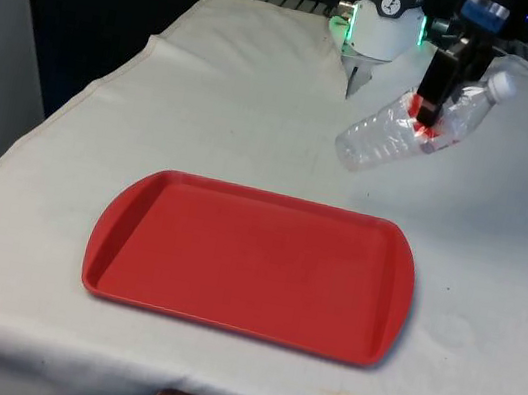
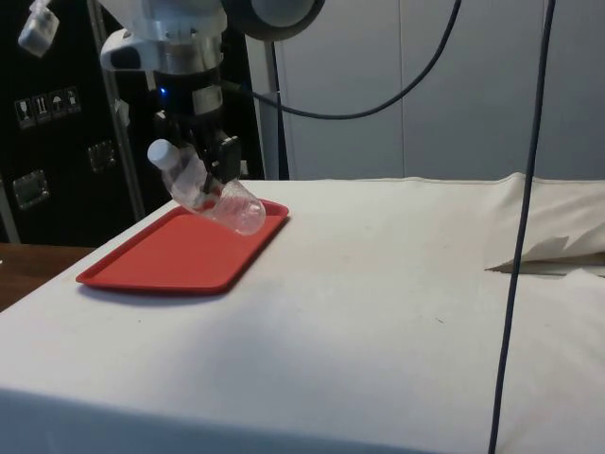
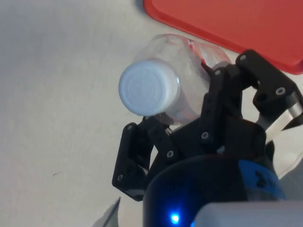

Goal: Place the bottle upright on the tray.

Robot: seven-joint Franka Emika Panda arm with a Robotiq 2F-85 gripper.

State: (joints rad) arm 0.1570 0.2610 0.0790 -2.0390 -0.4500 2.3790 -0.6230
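The tool [image 1: 428, 112] is clamped on a clear plastic water bottle [image 1: 413, 126], its 2 black fingers [image 3: 220, 101] pressing the bottle's middle. The bottle hangs tilted in the air above the desk [image 1: 261, 96], white cap [image 1: 504, 85] highest and its base lowest, toward the front view's left. In the front view 1 finger crosses the bottle and hides part of a red label band [image 1: 427, 134]; the second finger sits behind the bottle there. The wrist view looks down on the white cap [image 3: 149, 87], so most of the bottle's body is foreshortened behind it and the base is hard to make out.

The red plastic tray [image 1: 253, 262] lies flat on the white cloth, nearer the front camera than the bottle. In the front view the bottle is clearly apart from the tray, beyond its far edge; in the side view the bottle [image 2: 210, 194] overlaps the tray's [image 2: 180, 260] corner, a matter of viewing angle. The wrist view cuts the tray [image 3: 227, 23] off to 1 rim and corner.
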